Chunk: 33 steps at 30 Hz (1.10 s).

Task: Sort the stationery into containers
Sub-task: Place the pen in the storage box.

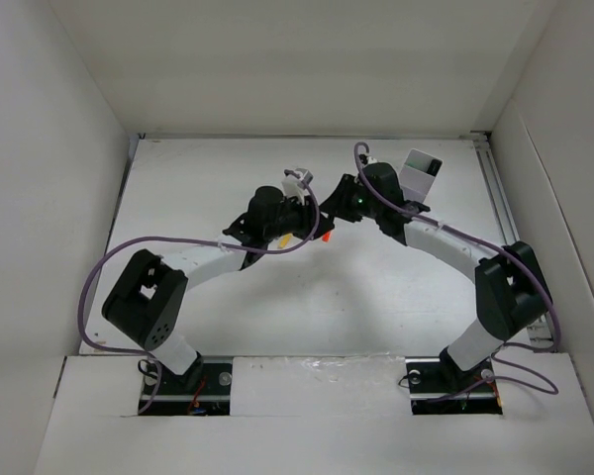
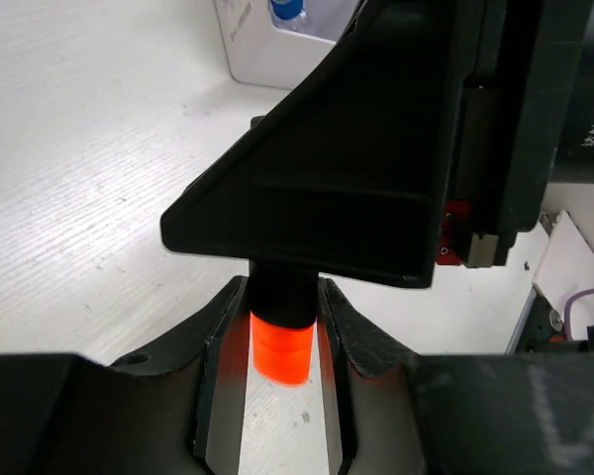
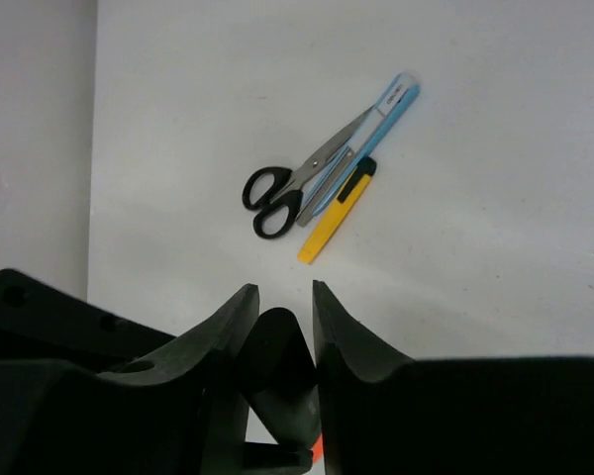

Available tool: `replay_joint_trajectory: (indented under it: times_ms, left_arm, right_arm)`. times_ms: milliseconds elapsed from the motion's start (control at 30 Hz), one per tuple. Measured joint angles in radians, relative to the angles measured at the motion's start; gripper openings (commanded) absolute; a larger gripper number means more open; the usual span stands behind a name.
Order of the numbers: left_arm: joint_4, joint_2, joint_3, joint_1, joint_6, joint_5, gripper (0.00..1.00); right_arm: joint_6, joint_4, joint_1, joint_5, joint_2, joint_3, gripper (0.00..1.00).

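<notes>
The orange-tipped marker [image 2: 280, 348] is held between both grippers above the table. My left gripper [image 2: 282, 341] is shut on it near its orange end. My right gripper [image 3: 282, 322] is shut on its black body [image 3: 282, 371]. In the top view the two grippers meet mid-table, left [image 1: 310, 228] and right [image 1: 329, 218], with the orange tip [image 1: 327, 236] showing below them. The black-handled scissors [image 3: 277, 193], silver-blue pen [image 3: 371, 134] and yellow stick [image 3: 337, 213] lie together on the table. The white tray [image 2: 277, 54] holds the blue-capped bottle [image 2: 285, 10].
White walls close in the table on the left, back and right. The tray [image 1: 419, 170] stands at the back right, partly behind the right arm. Purple cables loop beside both arms.
</notes>
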<state>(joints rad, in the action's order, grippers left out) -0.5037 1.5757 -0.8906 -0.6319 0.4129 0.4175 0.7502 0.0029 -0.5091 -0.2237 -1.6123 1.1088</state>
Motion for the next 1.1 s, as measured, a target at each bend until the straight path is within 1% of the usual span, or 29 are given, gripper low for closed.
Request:
replay_joint_trajectory:
  times_ms: [33,67,133,167,200,233,300,367,500,533,733,967,1100]
  left_arm:
    - [-0.002,0.000,-0.001,0.001,-0.003,-0.004,0.03]
    - [-0.004,0.000,-0.003,0.002,-0.005,-0.010,0.05]
    - [-0.010,0.000,-0.004,0.002,-0.011,-0.029,0.10]
    - [-0.009,0.000,-0.004,0.001,-0.012,-0.042,0.16]
    - [-0.008,0.000,-0.004,-0.001,-0.012,-0.052,0.24]
    - [-0.008,0.000,-0.004,-0.001,-0.012,-0.060,0.41]
    - [-0.008,0.000,-0.003,-0.001,-0.012,-0.078,0.53]
    - [-0.008,-0.002,-0.002,-0.001,-0.012,-0.090,0.61]
    - [-0.013,-0.034,0.028,0.000,-0.011,-0.120,0.61]
    - [-0.022,-0.050,0.047,0.000,-0.011,-0.125,0.62]
    - [-0.046,-0.158,0.141,0.000,-0.011,-0.178,0.64]
    - [0.008,-0.235,0.157,0.000,-0.011,-0.300,0.64]
    - [0.058,-0.242,0.155,0.001,-0.010,-0.342,0.64]
  right_arm:
    - [-0.005,-0.005,-0.004,0.024,-0.001,0.004,0.29]
    - [-0.007,-0.011,-0.005,0.043,-0.001,0.008,0.23]
    - [-0.005,-0.019,-0.005,0.074,-0.005,0.012,0.15]
    - [-0.002,-0.023,-0.005,0.088,-0.008,0.016,0.11]
    - [0.000,-0.027,-0.005,0.100,-0.011,0.021,0.04]
    - [0.004,-0.029,-0.008,0.112,-0.014,0.024,0.02]
    - [0.010,-0.032,-0.011,0.135,-0.016,0.028,0.01]
    - [0.014,-0.033,-0.010,0.163,-0.016,0.030,0.00]
    - [0.021,-0.052,0.011,0.216,-0.013,0.030,0.00]
    - [0.025,-0.058,0.022,0.226,-0.008,0.030,0.00]
    - [0.056,-0.094,0.162,0.350,0.046,0.054,0.00]
    - [0.109,-0.136,0.340,0.677,0.028,0.192,0.00]
    - [0.128,-0.141,0.373,0.870,-0.032,0.278,0.00]
